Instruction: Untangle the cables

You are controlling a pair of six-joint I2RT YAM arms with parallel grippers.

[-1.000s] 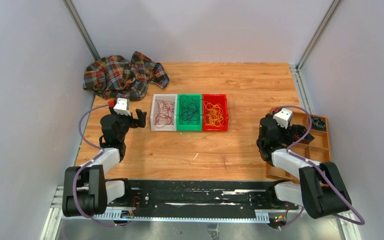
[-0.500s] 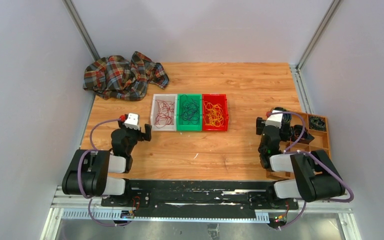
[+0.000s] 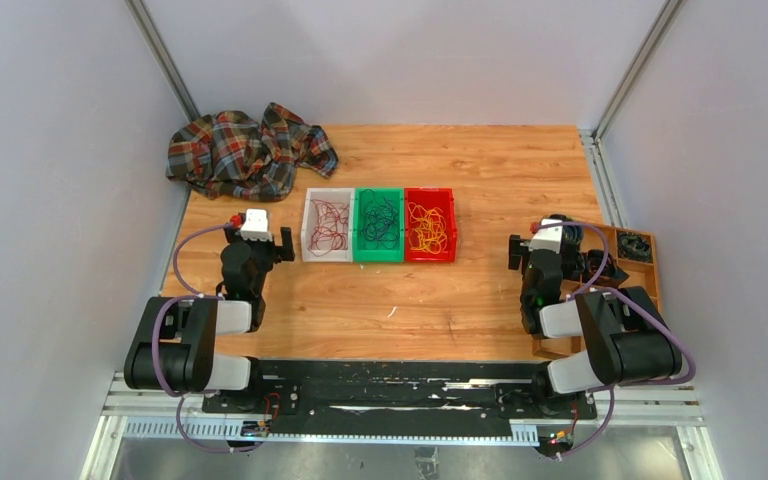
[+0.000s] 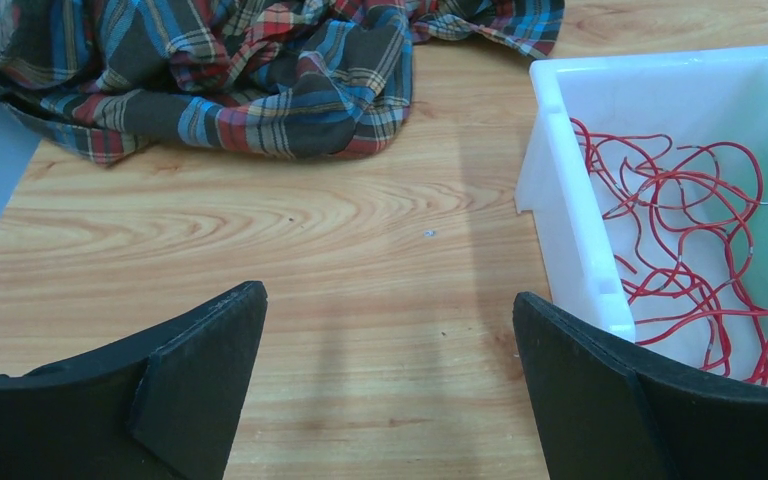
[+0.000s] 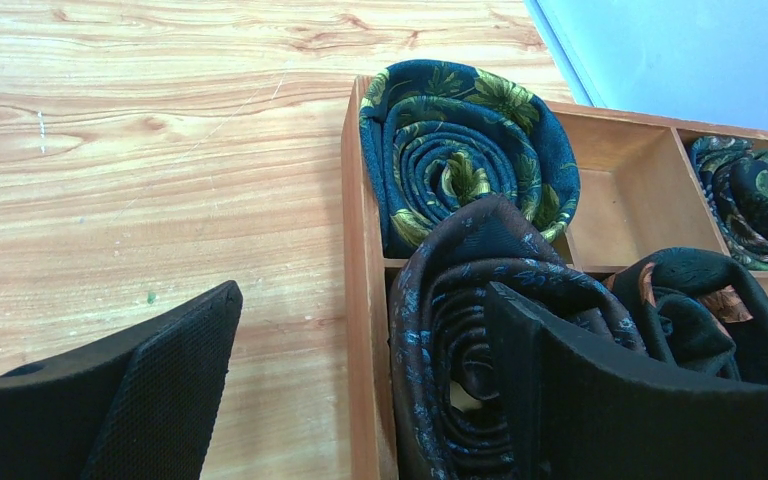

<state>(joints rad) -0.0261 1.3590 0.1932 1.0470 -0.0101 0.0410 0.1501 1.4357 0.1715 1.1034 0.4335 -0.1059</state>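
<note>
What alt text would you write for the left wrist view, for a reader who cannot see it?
Thin red cables lie looped in a white plastic bin at right, on a wooden table. The left gripper is open and empty below; a crumpled plaid cloth lies at the top.

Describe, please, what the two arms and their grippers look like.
The left arm and right arm are black with white link sections, each with a purple hose and white wrist block. The left gripper and right gripper have matte black, wedge-shaped fingers.
</note>
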